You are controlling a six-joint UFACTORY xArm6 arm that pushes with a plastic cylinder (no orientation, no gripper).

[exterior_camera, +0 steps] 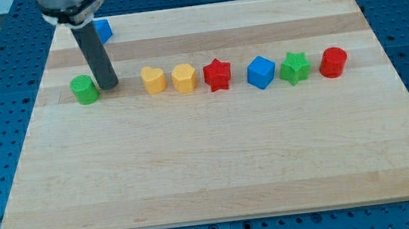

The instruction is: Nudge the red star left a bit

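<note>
A row of blocks crosses the wooden board [217,166] nearer its far edge. Closest to the left edge sits a green cylinder [85,90]. Toward the middle — a yellow heart [154,80], with a yellow hexagon [184,78] just beside it. Toward the right edge: blue cube [260,72], green star [295,67], red cylinder [333,62]. By the far left corner — a partly hidden blue block [104,30].

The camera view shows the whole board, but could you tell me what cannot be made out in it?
- Blue block at the view's top left: partly hidden behind my rod, so its shape is unclear.
- The arm above the rod: cut off by the view's top edge.
- Whether my tip touches the green block just left of it: too close to tell.
</note>
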